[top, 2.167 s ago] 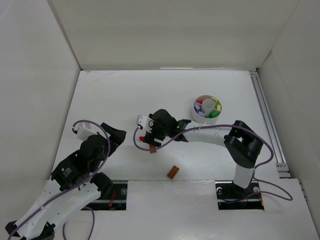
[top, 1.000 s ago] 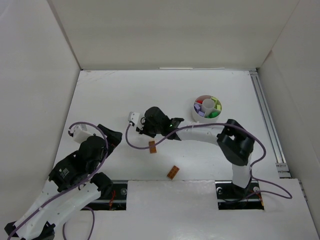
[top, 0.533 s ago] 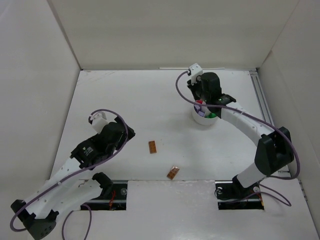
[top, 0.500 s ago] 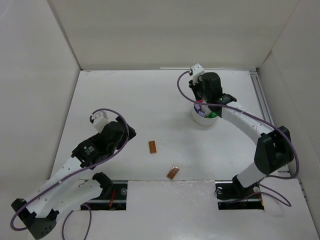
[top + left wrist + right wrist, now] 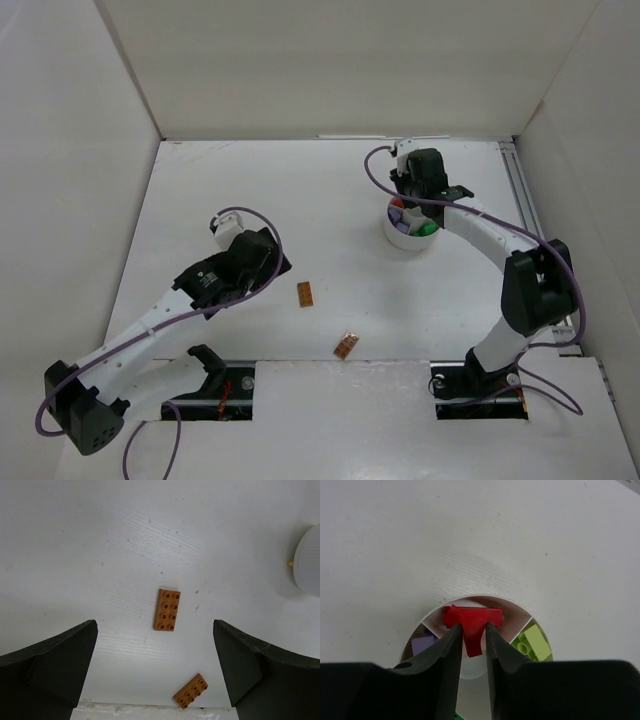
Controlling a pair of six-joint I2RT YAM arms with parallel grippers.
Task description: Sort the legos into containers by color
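The white round dish (image 5: pixel 400 243) with wedge containers sits at the back right. My right gripper (image 5: pixel 405 205) hangs over it. In the right wrist view this gripper (image 5: pixel 471 626) is opening around a red lego (image 5: pixel 472 636), above the dish's hub (image 5: pixel 471 667) and the wedge holding another red lego (image 5: pixel 492 614). Neighbouring wedges hold a purple lego (image 5: pixel 422 644) and a pale green-yellow one (image 5: pixel 535 642). Two orange legos (image 5: pixel 305 294) (image 5: pixel 346 345) lie on the table. My left gripper (image 5: pixel 278 265) is open just left of the nearer one (image 5: pixel 167 609); the other (image 5: pixel 191 691) lies lower.
White walls enclose the table on the left, back and right. A rail (image 5: pixel 535 240) runs along the right side. The table's front edge shows just below the second orange lego in the left wrist view. The dish's side (image 5: pixel 309 562) shows at that view's right edge.
My left arm has reached forward and right, toward the orange lego. The right gripper has moved far right and toward the back, over the dish, still with the red lego between its fingers.
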